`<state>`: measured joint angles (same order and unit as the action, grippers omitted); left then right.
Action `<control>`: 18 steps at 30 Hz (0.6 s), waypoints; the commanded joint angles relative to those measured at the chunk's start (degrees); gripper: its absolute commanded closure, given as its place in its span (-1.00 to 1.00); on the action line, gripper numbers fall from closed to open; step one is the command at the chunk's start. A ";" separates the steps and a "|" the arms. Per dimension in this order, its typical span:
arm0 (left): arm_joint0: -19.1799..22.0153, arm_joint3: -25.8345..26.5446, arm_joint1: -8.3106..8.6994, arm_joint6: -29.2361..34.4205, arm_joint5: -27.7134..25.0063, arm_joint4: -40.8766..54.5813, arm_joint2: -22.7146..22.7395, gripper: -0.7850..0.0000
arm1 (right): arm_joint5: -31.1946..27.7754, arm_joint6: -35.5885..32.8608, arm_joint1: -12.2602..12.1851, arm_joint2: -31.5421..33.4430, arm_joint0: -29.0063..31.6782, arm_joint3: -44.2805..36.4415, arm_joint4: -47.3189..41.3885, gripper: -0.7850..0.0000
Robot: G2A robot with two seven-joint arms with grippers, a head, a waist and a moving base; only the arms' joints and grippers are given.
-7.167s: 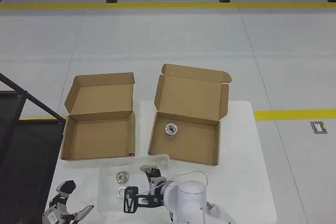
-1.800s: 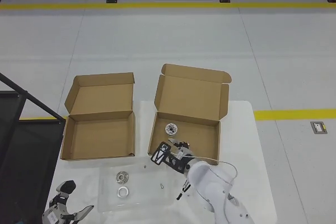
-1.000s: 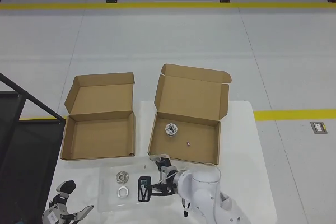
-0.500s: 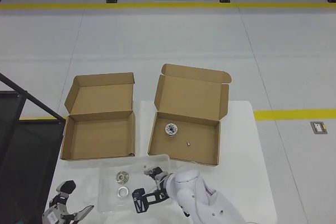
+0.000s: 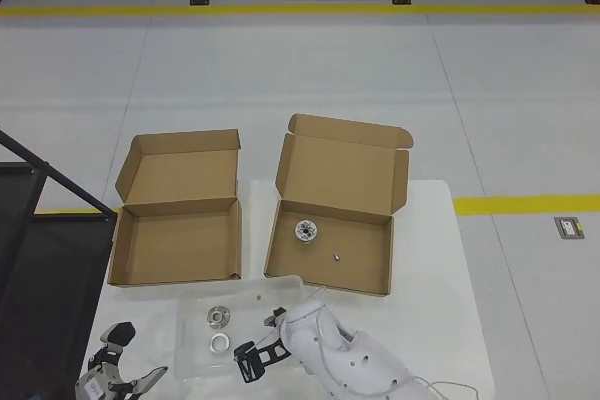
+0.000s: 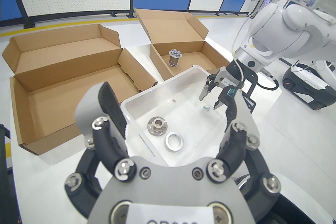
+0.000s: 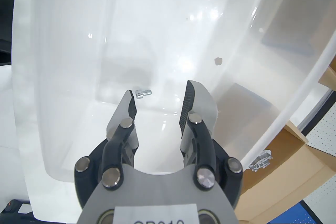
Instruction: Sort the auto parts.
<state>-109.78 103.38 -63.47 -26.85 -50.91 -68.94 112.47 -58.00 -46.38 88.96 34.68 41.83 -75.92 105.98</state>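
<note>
While the left tool (image 6: 170, 90) rests spread-fingered at the near-left corner of the surface (image 5: 435, 290), the right tool (image 7: 160, 89) hangs, fingers apart, inside the white bin (image 7: 65, 25) at the near edge, just beside the small screw (image 7: 143, 93) on its floor, apparently lined up to straddle it.
</note>
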 commanded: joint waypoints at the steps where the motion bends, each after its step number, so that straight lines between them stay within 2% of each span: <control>1: 0.00 0.00 0.00 0.00 0.00 0.00 0.00 -1.00 | 0.00 0.09 0.32 -0.87 -1.53 2.35 -1.14 0.04; 5: 0.00 0.00 0.00 0.00 0.00 0.00 0.00 -1.00 | 0.33 -0.25 1.47 -2.95 -4.16 6.53 -2.92 0.13; 18: 0.00 0.00 0.00 0.00 0.00 0.00 0.00 -1.00 | 2.86 -2.78 5.44 -10.94 -11.09 16.98 -10.42 0.14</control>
<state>-109.78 103.38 -63.47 -26.85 -50.91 -68.94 112.47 -55.34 -48.94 94.22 24.23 31.15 -59.32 96.21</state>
